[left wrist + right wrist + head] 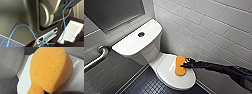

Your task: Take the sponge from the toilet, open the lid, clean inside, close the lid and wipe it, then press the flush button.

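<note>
The white toilet [149,53] stands against the tiled wall with its lid [165,68] down. The orange-yellow sponge [180,65] lies on the lid's right half. My right gripper [184,65] reaches in from the right and is shut on the sponge's edge. In the right wrist view the sponge [50,69] is large and pinched in at its near end, with the white lid [25,83] beneath it. The dark round flush button [141,34] sits in the middle of the tank top. My left wrist view looks at the robot's own grey body and a blue cable [31,31].
A metal grab bar [99,58] runs along the wall to the left of the tank. White wall tiles [214,32] stand close behind and to the right of the bowl. Dark small-tiled floor [144,86] lies in front of the toilet.
</note>
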